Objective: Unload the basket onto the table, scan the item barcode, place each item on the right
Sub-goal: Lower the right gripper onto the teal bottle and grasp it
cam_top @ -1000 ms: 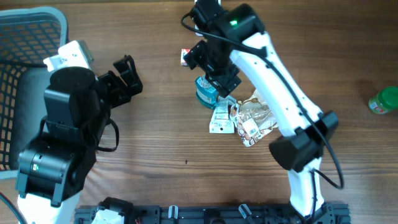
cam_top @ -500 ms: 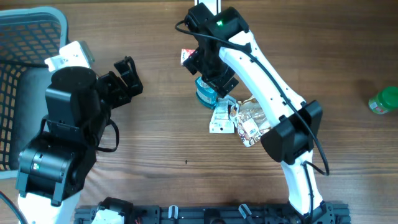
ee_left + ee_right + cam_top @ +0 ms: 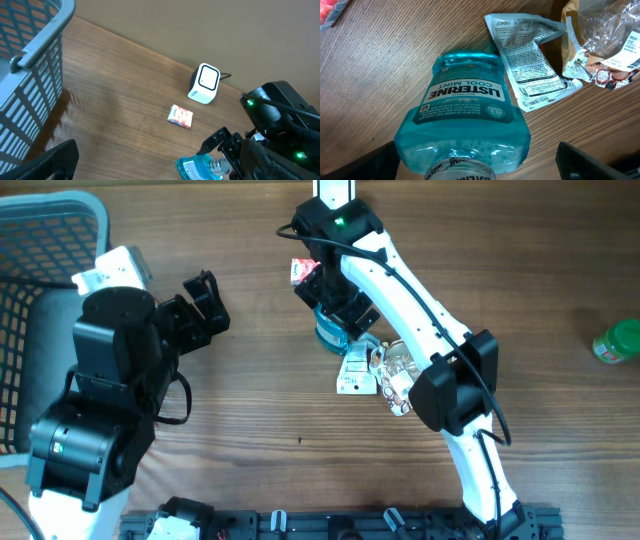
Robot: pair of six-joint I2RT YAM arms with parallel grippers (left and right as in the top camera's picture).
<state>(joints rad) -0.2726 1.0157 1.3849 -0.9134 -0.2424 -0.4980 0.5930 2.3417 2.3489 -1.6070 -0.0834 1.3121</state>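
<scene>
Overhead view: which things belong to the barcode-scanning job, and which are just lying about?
Job in hand: mouthwash bottle, standing under the open right pincer; white scanner.

Lying about for now: white sachet, foil bag, red-and-white packet, green container, basket.

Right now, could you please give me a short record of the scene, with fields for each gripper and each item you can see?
left gripper: open, empty, apart from the items
right gripper: open, above the cap end of the mouthwash bottle, not closed on it
mouthwash bottle: standing upright, cap up
scanner: white, upright, at the far edge
small packet: flat, between scanner and bottle
white sachet: beside the bottle, barcode showing
foil bag: crumpled, next to the sachet
basket: far left
</scene>
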